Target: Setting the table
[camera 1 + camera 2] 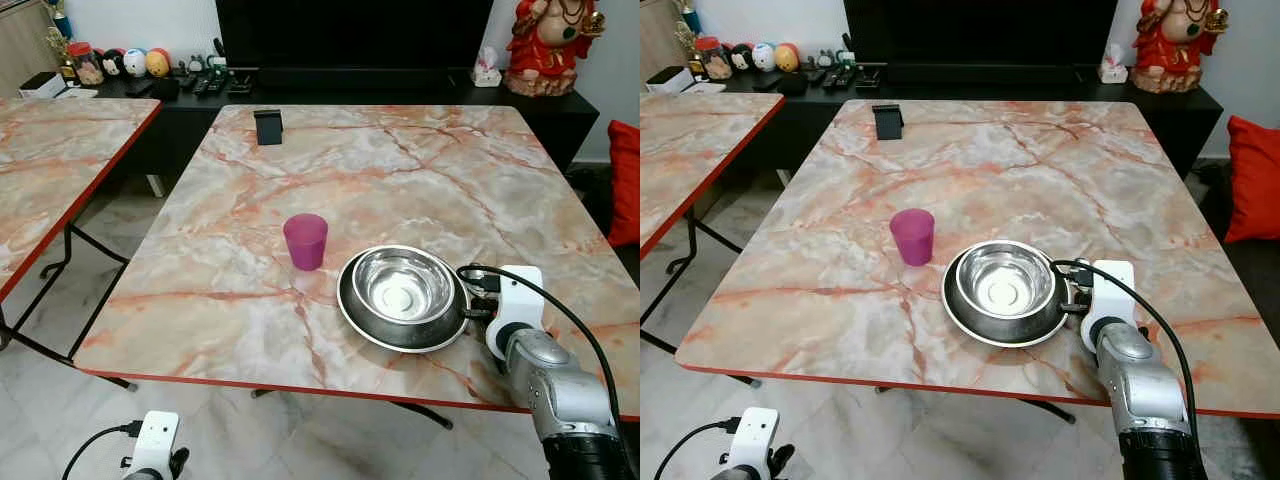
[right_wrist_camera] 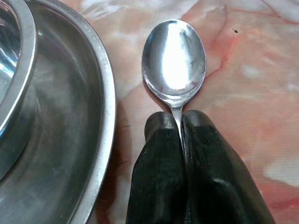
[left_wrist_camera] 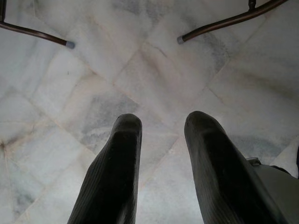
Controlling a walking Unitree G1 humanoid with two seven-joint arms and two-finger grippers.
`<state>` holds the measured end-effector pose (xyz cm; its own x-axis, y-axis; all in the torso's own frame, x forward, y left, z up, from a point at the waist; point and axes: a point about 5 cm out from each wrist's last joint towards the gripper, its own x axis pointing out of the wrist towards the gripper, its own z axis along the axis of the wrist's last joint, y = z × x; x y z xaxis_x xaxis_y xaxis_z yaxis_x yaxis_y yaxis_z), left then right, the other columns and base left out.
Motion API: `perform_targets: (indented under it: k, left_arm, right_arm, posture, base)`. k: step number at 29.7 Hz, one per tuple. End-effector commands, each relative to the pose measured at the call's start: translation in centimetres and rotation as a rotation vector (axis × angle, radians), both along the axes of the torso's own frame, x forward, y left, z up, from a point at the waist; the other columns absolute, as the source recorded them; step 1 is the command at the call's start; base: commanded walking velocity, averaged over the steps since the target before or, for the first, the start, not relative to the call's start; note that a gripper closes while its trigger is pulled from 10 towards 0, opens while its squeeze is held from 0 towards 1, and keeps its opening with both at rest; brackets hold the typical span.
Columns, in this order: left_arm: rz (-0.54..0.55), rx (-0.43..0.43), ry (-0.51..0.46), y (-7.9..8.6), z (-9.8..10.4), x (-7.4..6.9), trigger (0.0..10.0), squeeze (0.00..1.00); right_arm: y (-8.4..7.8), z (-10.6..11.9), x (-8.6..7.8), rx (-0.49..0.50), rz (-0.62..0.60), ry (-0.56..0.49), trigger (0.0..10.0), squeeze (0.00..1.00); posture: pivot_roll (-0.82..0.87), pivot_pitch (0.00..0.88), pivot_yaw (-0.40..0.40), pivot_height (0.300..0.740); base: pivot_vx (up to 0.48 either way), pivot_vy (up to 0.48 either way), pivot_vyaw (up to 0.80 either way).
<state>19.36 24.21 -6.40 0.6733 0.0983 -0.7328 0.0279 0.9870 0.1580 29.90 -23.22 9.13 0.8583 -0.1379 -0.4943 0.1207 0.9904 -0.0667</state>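
Spoon (image 2: 174,58) lies bowl-up on the marble-patterned table (image 1: 420,170), just beside the rim of the steel plate (image 2: 88,140), on its right side. The right gripper (image 2: 181,123) has its two black fingers pressed together on the spoon's handle, pinching it right behind the bowl of the spoon. In the head views that gripper sits at the plate's right edge, low over the tabletop near the table's front edge.

On the plate (image 1: 355,305) stands a steel bowl (image 1: 403,285), shiny and with nothing in it. A pink cup (image 1: 305,241) stands upright to the left of the plate, near it but not touching. A small black stand (image 1: 267,126) is at the far side of the table, well apart from the rest.

The left gripper (image 3: 161,140) hangs low beside the table, fingers spread with a gap between them, pointing at the tiled floor (image 3: 149,70) and two table feet.

No writing or brand can be read on any of these things.
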Motion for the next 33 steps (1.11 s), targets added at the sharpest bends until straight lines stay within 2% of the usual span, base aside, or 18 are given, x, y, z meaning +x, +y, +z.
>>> perform_targets:
  k: [1, 23, 24, 25, 26, 27, 28, 33]
  left_arm:
    - [-0.020, 0.012, 0.003, -0.05, 0.01, 0.02, 10.0, 0.00]
    - [-0.024, 0.014, 0.001, -0.12, 0.04, 0.13, 10.0, 0.00]
    - [-0.025, 0.015, 0.001, -0.11, 0.05, 0.12, 10.0, 0.00]
    - [-0.025, 0.015, 0.002, -0.10, 0.05, 0.14, 10.0, 0.00]
    - [-0.025, 0.015, 0.002, -0.10, 0.05, 0.14, 10.0, 0.00]
    - [-0.026, 0.015, 0.002, -0.11, 0.05, 0.15, 10.0, 0.00]
    - [-0.027, 0.015, 0.003, -0.12, 0.05, 0.15, 10.0, 0.00]
    - [-0.029, 0.014, 0.003, -0.15, 0.05, 0.17, 10.0, 0.00]
  right_arm:
    - [-0.21, -0.41, -0.13, -0.005, -0.015, 0.022, 10.0, 0.00]
    - [0.08, -0.89, -0.17, 0.004, -0.001, 0.034, 10.0, 0.00]
    - [0.12, -0.90, -0.16, 0.007, -0.001, 0.034, 10.0, 0.11]
    - [0.16, -0.91, -0.14, 0.008, 0.000, 0.034, 10.0, 0.47]
    - [0.22, -0.92, -0.12, 0.009, 0.002, 0.034, 10.0, 0.66]
    - [0.30, -0.92, -0.11, 0.010, 0.003, 0.033, 10.0, 0.95]
    - [0.36, -0.90, -0.11, 0.012, 0.003, 0.033, 10.0, 1.00]
    - [0.34, -0.91, -0.10, 0.009, 0.005, 0.033, 10.0, 1.00]
  posture:
    - [0.03, 0.028, 0.032, 0.740]
    - [0.03, 0.029, 0.032, 0.740]
    - [0.03, 0.029, 0.032, 0.740]
    - [0.03, 0.029, 0.032, 0.740]
    - [0.03, 0.029, 0.032, 0.740]
    - [0.03, 0.028, 0.032, 0.740]
    - [0.03, 0.028, 0.032, 0.740]
    - [0.03, 0.028, 0.032, 0.740]
  base:
    - [0.000, 0.000, 0.00]
    - [0.000, 0.000, 0.00]
    - [0.000, 0.000, 0.00]
    - [0.000, 0.000, 0.00]
    - [0.000, 0.000, 0.00]
    - [0.000, 0.000, 0.00]
    - [0.000, 0.000, 0.00]
    - [0.000, 0.000, 0.00]
